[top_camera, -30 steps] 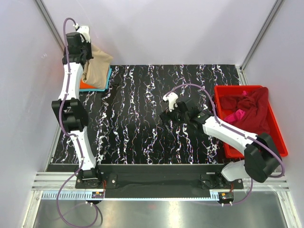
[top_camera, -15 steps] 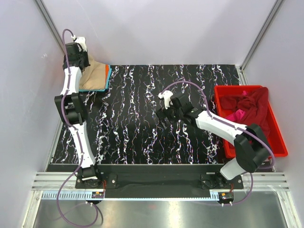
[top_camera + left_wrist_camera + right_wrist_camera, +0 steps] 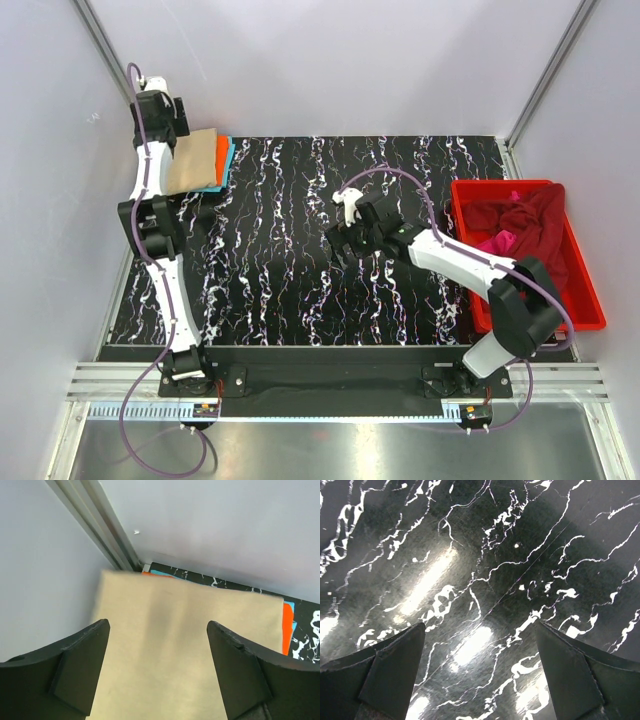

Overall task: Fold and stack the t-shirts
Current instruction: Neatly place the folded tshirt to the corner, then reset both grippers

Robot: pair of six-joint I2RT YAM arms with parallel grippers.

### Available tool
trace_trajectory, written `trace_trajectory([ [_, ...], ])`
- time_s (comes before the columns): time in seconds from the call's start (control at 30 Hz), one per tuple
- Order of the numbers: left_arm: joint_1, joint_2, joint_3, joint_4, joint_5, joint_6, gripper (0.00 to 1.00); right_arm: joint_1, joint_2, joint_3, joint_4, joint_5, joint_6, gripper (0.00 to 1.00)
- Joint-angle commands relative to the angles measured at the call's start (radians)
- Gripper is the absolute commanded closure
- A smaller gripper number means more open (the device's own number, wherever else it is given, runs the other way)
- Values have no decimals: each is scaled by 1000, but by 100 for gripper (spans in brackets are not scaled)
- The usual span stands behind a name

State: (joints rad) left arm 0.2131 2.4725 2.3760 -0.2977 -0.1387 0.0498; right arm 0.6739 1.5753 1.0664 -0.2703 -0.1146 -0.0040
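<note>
Lying stacked: three t-shirts (image 3: 195, 163); two more in one bin (image 3: 585, 305).

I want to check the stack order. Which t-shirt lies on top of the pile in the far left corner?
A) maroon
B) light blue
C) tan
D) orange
C: the tan shirt lies flat on top, and only an edge of the orange shirt shows beside it.

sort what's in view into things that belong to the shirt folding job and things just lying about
Job: tan t-shirt on top of the stack; orange t-shirt and light blue t-shirt under it; maroon t-shirt and pink t-shirt, unfolded.
Not the job: red bin holding those two; marbled table.
</note>
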Motion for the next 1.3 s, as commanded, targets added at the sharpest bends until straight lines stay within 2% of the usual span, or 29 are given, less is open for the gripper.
trace_trajectory([
  [0.0,-53,-104,5,20,-74,-4,15,-7,-95,-9,11,-13,62,2],
  [0.2,-127,-259,-139,-58,-98,-79,15,-13,-224,-89,62,-8,171,2],
  [0.3,-185,-386,-312,-72,-53,-162,16,-17,-317,-166,101,21,268,2],
  [0.33,-233,-418,-402,-72,-39,-175,17,-17,-342,-210,111,35,301,1],
  [0.4,-291,-515,-486,-92,-4,-205,17,-20,-425,-258,135,65,401,1],
  [0.43,-358,-547,-565,-110,5,-232,17,-22,-457,-308,141,82,479,0],
  [0.5,-423,-653,-659,-119,86,-275,17,-23,-556,-362,151,116,557,0],
  [0.53,-482,-691,-770,-110,121,-341,17,-25,-592,-415,152,150,640,0],
  [0.57,-513,-772,-835,-95,224,-370,17,-27,-628,-442,145,180,679,0],
  [0.6,-541,-815,-901,-78,267,-404,17,-27,-703,-469,140,190,720,0],
  [0.63,-596,-861,-1046,-28,299,-491,17,-27,-740,-529,138,200,807,0],
  [0.67,-619,-954,-1130,21,409,-531,17,-28,-776,-557,131,214,853,0],
  [0.7,-639,-1001,-1211,72,457,-575,17,-28,-846,-586,120,222,899,0],
  [0.73,-679,-1050,-1365,159,491,-669,16,-28,-883,-641,111,228,997,0],
  [0.8,-710,-1196,-1528,294,617,-769,16,-28,-992,-692,54,253,1080,0],
  [0.83,-736,-1245,-1687,459,678,-879,16,-30,-1030,-729,-2,269,1146,0],
  [0.9,-750,-1392,-1841,631,718,-993,15,-30,-1151,-758,-56,291,1185,0],
  [0.93,-753,-1443,-1980,776,726,-1103,15,-30,-1190,-781,-82,299,1206,0],
  [1.0,-753,-1604,-2118,918,700,-1206,13,-28,-1292,-801,-171,311,1251,0],
  [1.03,-753,-1657,-2246,1057,679,-1305,12,-28,-1323,-818,-234,317,1303,0],
  [1.13,-751,-1921,-2419,1141,579,-1408,10,-28,-1428,-853,-335,287,1400,0],
  [1.27,-751,-2125,-2571,1195,507,-1527,6,-28,-1559,-888,-365,230,1411,0],
])
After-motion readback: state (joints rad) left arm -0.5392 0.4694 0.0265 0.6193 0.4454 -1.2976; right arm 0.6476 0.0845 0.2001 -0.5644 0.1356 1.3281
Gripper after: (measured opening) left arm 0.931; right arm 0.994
